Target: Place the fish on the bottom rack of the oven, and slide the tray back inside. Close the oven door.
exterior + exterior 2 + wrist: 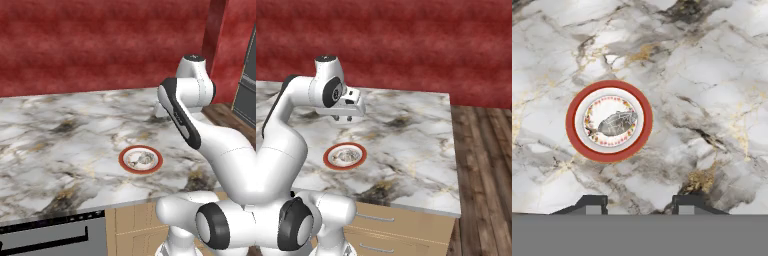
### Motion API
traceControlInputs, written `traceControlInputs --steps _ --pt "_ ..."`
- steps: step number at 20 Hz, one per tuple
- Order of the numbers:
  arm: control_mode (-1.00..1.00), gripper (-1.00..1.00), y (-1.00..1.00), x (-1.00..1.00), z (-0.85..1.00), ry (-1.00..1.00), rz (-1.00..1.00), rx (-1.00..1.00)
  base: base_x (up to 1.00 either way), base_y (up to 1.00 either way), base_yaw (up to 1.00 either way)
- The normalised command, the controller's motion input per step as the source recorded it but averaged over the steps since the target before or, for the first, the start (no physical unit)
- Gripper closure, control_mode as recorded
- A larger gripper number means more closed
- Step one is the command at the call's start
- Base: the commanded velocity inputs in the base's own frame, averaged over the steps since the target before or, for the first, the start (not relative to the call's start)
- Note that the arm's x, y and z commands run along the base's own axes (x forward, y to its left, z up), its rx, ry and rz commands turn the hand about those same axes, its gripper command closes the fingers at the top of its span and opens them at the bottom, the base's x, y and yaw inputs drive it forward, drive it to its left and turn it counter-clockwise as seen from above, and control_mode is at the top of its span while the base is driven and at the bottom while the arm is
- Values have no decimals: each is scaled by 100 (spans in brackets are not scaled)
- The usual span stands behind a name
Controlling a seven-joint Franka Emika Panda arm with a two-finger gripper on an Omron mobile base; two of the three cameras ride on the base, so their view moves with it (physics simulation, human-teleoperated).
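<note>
The fish [617, 123] is small and grey-silver. It lies on a red-rimmed white plate [573, 131] on the marble counter, near the front edge, and shows as the fish [142, 159] and the fish [346, 156] in the base views. My gripper [640, 204] hangs above the counter, behind the plate and well clear of it, also seen as the gripper [344, 119]. It is open, with only bare marble between its fingertips [592, 203]. The bottom rack, the tray and the oven door are out of view.
The marble counter [406, 135] ends at a right edge above a wooden floor [486, 165]. Wooden drawers [401, 227] sit below it. A grey appliance front with a dark handle [50, 237] is under the counter at left. A dark panelled appliance [246, 90] stands at the right; I cannot tell which one.
</note>
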Motion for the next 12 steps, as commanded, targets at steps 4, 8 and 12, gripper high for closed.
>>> traceControlInputs --steps 4,8,12 --pt "-100 -100 0 -1 0 0 0 0 0 0 0" --pt "-100 -100 0 0 -4 0 0 0 0 0 0" --pt "-100 -100 15 0 -13 5 -18 -1 0 0 0"
